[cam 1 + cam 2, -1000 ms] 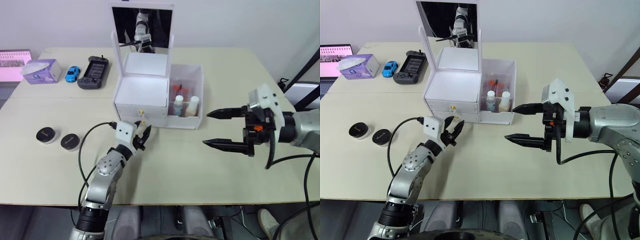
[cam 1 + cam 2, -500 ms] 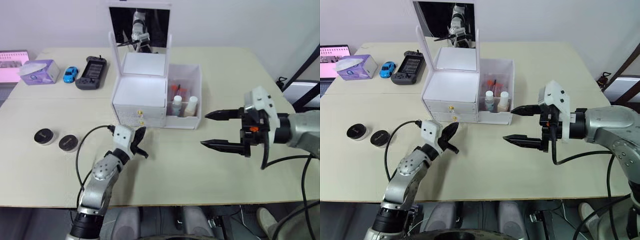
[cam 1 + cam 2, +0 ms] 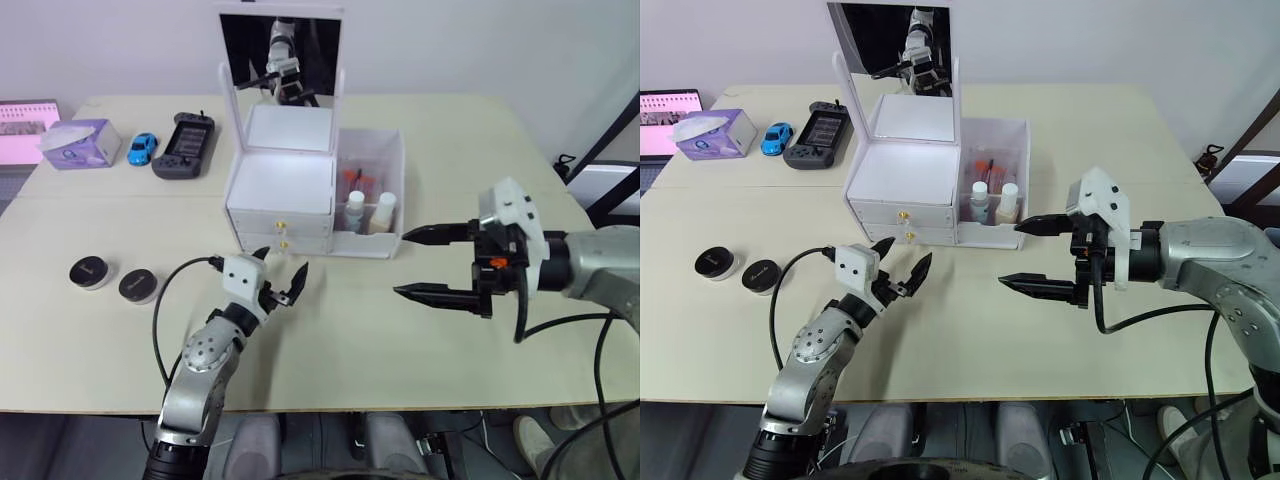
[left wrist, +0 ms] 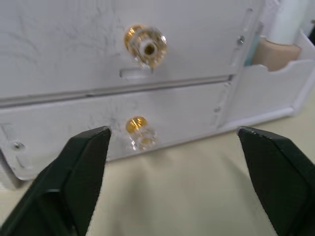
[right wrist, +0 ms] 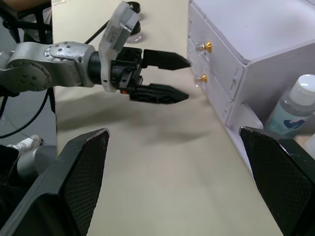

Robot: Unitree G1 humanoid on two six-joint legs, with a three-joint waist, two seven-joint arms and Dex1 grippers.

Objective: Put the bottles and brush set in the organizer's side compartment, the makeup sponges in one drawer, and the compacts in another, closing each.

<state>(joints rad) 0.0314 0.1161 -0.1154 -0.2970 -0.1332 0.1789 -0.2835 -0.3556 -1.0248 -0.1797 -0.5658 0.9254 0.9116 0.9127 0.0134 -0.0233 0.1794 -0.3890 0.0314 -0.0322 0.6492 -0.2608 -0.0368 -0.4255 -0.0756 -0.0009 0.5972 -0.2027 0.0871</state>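
Opened wider since the earlier frame, left gripper (image 3: 281,270) hovers empty, both closed gold-knobbed drawers (image 4: 140,132) of the organizer (image 3: 280,195) just ahead. Right gripper (image 3: 417,263) spread, empty.

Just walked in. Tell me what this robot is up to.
It is sorting cosmetics into the organizer. Two bottles stand in its side compartment. Both drawers look shut. The left gripper hangs open and empty just in front of the lower drawer's knob. The right gripper is also open and empty, off to the organizer's right. Two compacts sit on the table, not yet put away.
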